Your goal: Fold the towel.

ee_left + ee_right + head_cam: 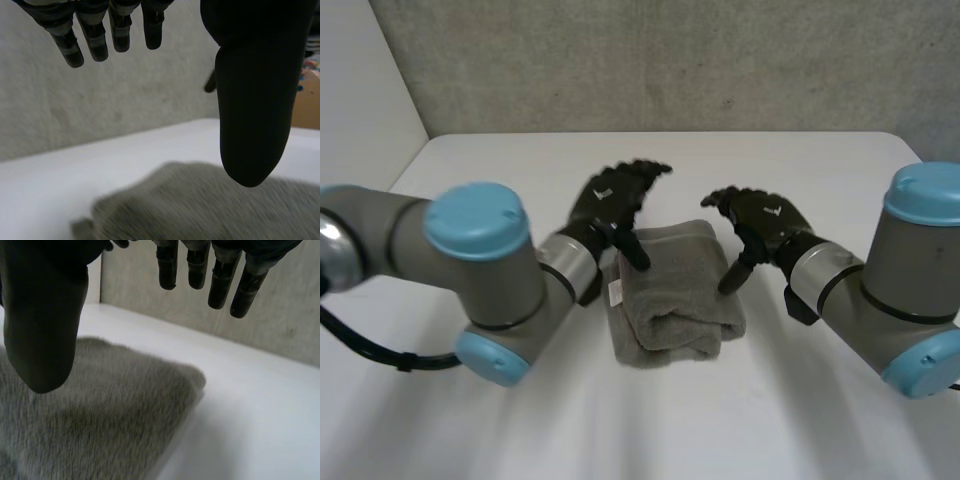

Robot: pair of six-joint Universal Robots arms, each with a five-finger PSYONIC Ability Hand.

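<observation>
A grey towel lies folded into a thick bundle at the middle of the white table, a small white label at its left edge. My left hand hovers over the towel's far left corner, fingers straight and open, thumb pointing down toward the cloth. My right hand hangs over the far right corner, open too, thumb down by the right edge. In the left wrist view the left hand's fingers stand clear above the towel. In the right wrist view the right hand's fingers stand apart above the towel.
A grey textured wall backs the table's far edge. Bare tabletop lies on all sides of the towel. A wooden, box-like object shows beyond my left hand's thumb in the left wrist view.
</observation>
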